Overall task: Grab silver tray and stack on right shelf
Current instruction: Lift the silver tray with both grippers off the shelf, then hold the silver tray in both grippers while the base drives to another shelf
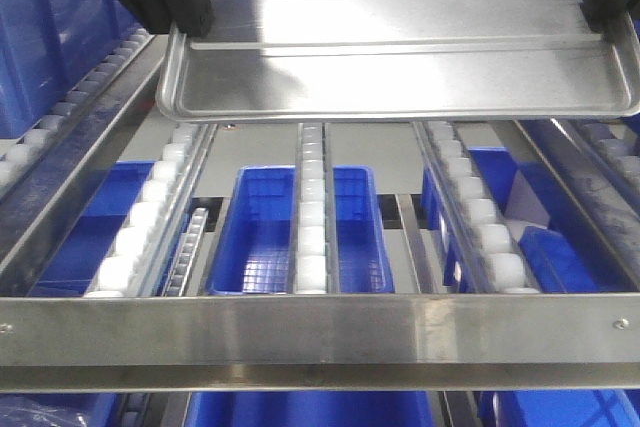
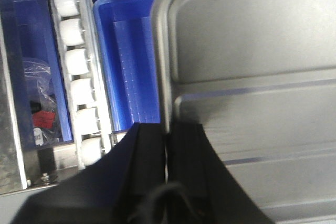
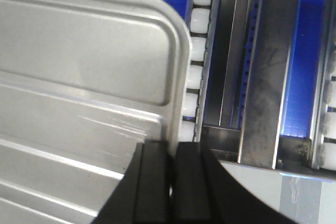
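The silver tray is held in the air above the roller rack, across the top of the front view. My left gripper is shut on the tray's left rim; the left wrist view shows its black fingers pinching the tray edge. My right gripper is shut on the tray's right rim; the right wrist view shows its fingers clamped on the tray rim. The right shelf is not clearly told apart in these views.
Below the tray run roller tracks with white rollers and metal rails. Blue bins sit under the tracks. A steel crossbar spans the front. A flat metal rail lies right of the tray.
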Robot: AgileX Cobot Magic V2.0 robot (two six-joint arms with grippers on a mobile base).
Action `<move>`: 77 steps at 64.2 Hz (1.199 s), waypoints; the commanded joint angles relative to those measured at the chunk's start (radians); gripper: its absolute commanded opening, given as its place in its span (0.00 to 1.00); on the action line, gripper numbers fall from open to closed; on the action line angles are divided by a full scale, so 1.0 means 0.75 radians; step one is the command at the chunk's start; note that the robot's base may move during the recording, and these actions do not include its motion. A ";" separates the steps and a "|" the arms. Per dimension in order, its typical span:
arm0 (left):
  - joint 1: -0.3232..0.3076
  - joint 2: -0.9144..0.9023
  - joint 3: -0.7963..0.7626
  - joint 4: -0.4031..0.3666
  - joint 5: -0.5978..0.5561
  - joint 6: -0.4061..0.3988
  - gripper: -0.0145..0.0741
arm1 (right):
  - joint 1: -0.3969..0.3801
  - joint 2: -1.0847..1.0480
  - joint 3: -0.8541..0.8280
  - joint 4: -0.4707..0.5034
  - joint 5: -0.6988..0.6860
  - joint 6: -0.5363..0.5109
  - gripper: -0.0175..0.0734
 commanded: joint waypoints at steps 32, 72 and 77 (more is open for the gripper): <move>-0.009 -0.053 -0.034 0.089 0.079 0.040 0.06 | -0.006 -0.041 -0.039 -0.094 -0.067 -0.009 0.25; -0.009 -0.053 -0.034 0.089 0.079 0.040 0.06 | -0.006 -0.041 -0.039 -0.094 -0.067 -0.009 0.25; -0.009 -0.053 -0.034 0.089 0.079 0.040 0.06 | -0.006 -0.041 -0.039 -0.094 -0.067 -0.009 0.25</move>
